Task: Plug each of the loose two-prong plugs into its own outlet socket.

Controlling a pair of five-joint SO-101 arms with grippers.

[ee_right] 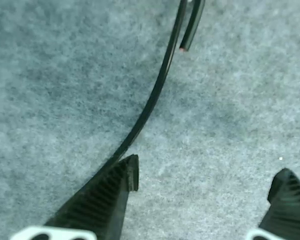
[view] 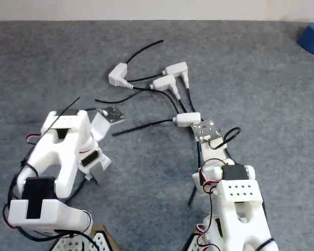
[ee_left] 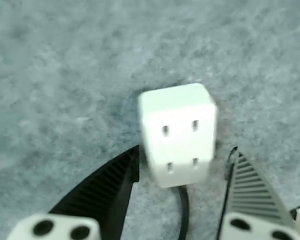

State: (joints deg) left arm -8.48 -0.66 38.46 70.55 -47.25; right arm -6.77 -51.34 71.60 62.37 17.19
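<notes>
Outlet socket (white) lies within spread end effector.

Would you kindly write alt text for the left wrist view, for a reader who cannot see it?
A white outlet block with two pairs of slots lies on grey felt, framed by the open black fingers of the left hand, one on each side. A black cord runs from the block toward the camera.
</notes>
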